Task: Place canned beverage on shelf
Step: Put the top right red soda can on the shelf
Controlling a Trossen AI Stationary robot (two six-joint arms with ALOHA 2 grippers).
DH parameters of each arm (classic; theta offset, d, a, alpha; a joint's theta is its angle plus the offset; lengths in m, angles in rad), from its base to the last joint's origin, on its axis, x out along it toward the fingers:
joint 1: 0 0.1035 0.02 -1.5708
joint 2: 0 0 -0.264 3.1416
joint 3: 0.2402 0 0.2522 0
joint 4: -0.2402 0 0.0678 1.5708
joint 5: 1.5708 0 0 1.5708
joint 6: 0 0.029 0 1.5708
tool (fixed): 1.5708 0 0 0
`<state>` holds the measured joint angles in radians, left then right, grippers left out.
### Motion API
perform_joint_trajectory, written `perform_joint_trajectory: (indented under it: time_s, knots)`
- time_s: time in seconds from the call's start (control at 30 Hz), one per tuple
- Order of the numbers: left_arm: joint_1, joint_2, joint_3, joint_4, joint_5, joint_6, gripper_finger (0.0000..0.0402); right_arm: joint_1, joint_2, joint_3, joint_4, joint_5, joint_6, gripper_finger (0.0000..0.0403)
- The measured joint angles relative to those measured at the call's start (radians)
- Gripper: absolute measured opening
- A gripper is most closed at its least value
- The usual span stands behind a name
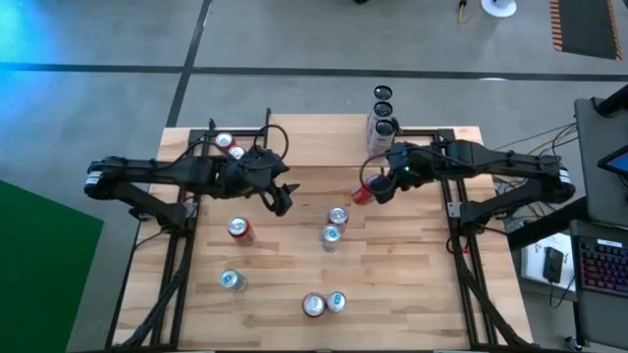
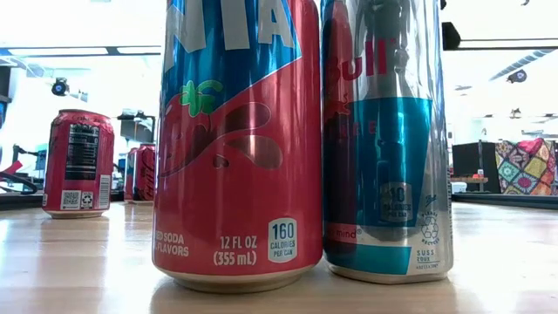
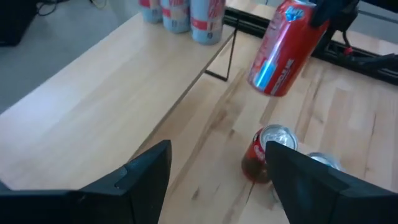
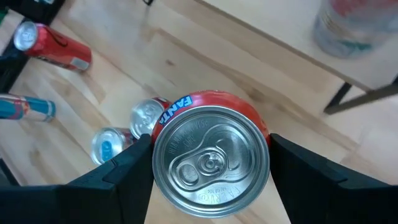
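Slatted table (image 1: 412, 284): three cans on shelf (image 1: 324, 132); right claw (image 1: 378, 186) grasps Fanta can (image 1: 362, 194); left claw (image 1: 279, 201) released.

Keyboard (image 1: 601, 263): sitting on a desk right of the table.
Patterned cloth (image 2: 526, 168): lying in the room behind.

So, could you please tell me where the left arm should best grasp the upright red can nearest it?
Probably its round side wall near the top, from above: the red aluminium can stands upright with space around it, near the open left end effector.
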<state>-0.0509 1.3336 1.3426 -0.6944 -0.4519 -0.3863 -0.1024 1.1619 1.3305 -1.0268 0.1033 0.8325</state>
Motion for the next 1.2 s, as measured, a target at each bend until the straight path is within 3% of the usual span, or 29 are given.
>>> perform_joint_trajectory:
  time_s: [0.17,0.53,0.87,1.2]
  knots:
    - [0.002,0.038,0.069,-0.009,0.003,0.011,0.0267,0.000,0.031,0.065,0.003,0.001,-0.016,0.0262]
    - [0.017,0.182,0.197,-0.021,0.072,0.103,0.0371,0.000,0.052,0.114,0.029,0.009,-0.016,0.0263]
    - [0.020,0.302,0.319,-0.047,0.072,0.161,0.0362,0.004,0.052,0.114,0.082,0.014,-0.014,0.0263]
    - [0.037,0.304,0.333,-0.047,0.073,0.169,0.0361,0.013,0.040,0.140,0.084,0.013,-0.022,0.0263]
